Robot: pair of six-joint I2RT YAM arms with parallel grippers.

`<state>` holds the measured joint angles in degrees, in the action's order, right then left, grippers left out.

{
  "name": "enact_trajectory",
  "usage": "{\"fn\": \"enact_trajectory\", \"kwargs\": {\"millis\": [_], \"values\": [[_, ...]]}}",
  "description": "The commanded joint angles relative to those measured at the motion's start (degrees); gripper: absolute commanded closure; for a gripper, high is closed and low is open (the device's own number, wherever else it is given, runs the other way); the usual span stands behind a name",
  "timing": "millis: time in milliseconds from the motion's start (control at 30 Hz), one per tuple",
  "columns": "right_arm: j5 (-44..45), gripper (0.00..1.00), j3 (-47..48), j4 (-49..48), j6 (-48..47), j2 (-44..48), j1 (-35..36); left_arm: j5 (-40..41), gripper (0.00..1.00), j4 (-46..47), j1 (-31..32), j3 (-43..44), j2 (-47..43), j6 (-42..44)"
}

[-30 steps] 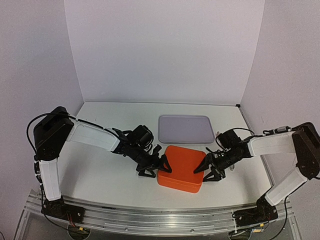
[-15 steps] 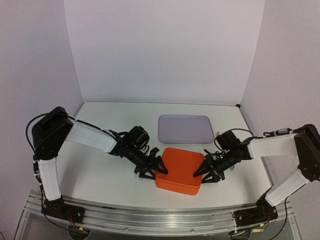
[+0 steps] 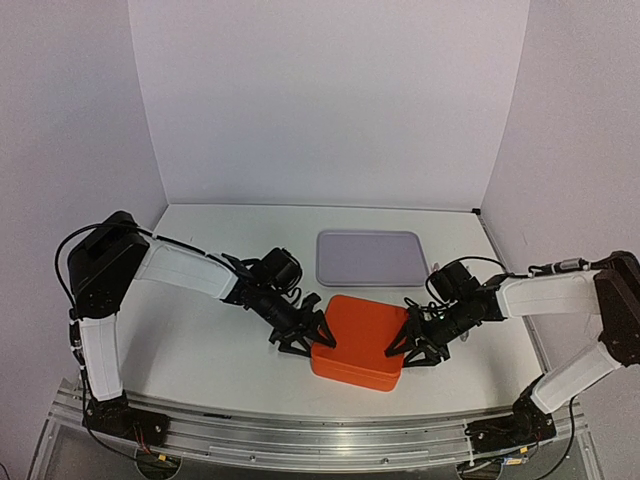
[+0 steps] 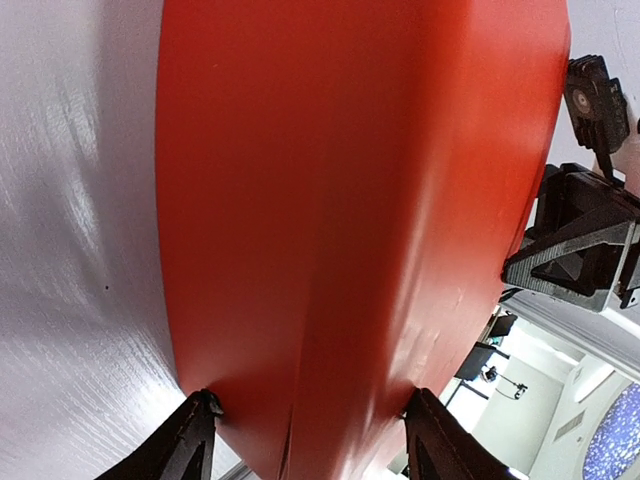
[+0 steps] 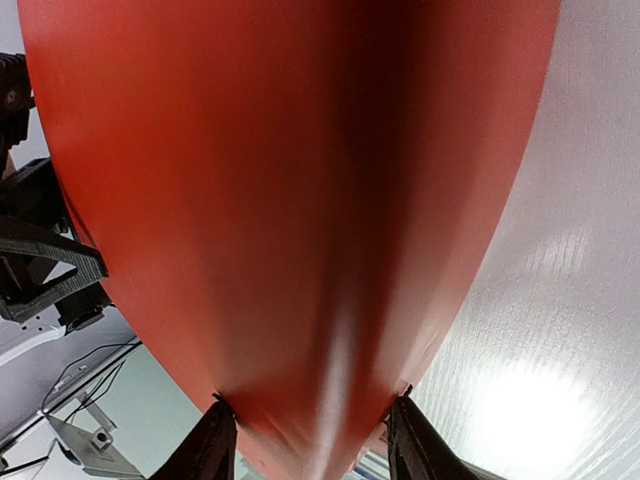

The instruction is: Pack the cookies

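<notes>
Cookies hidden; left claw (image 4: 308, 405) and right claw (image 5: 312, 402) grip closed orange box (image 3: 357, 335).

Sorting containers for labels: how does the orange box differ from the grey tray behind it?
The orange box is bright, thick and closed on top; the grey tray is pale, shallow and open. The left gripper and right gripper straddle the box's ends; the tray sits untouched. Both are rounded rectangles on the white table.
</notes>
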<state>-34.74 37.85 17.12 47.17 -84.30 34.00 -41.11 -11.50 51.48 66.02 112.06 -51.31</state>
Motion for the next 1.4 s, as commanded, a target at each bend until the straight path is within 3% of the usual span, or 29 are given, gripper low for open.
{"fn": "enact_trajectory", "kwargs": {"millis": [0,167,367,400,600,800,900,967,1200,1367], "values": [[6.05,0.48,-1.6,1.93,-3.4,-0.41,4.69,12.58,0.45,2.7,2.74,4.39,4.82,3.65],[11.53,0.39,2.14,5.89,-5.62,2.67,4.62,17.83,0.42,-2.0,2.11,7.72,2.9,7.46],[12.73,0.31,3.98,10.85,-5.58,4.41,4.47,21.26,0.04,-5.53,2.07,8.3,-1.32,8.69],[13.01,0.3,3.94,11.79,-6.0,5.36,4.48,21.7,0.01,-6.14,2.08,7.76,-2.35,8.45],[19.96,0.25,4.22,20.45,-10.28,12.37,3.45,24.38,0.0,-6.42,2.17,1.39,-10.94,5.74],[24.6,0.16,12.01,22.61,-18.42,13.98,-1.34,15.83,0.0,6.89,5.98,-10.32,-19.89,12.67],[23.99,0.16,19.2,22.14,-22.41,7.67,-4.64,13.03,0.0,15.93,11.35,-15.92,-23.08,17.77],[19.01,0.17,24.07,21.7,-24.44,1.24,-6.41,12.36,0.0,18.98,13.4,-17.47,-22.65,18.49],[10.32,0.26,38.11,21.7,-33.26,-16.65,-8.09,9.29,0.0,30.46,14.18,-14.94,-12.86,15.56],[6.33,0.27,40.31,21.86,-35.81,-22.31,-8.74,13.28,0.0,28.24,14.18,-11.15,-7.71,15.31]]}}
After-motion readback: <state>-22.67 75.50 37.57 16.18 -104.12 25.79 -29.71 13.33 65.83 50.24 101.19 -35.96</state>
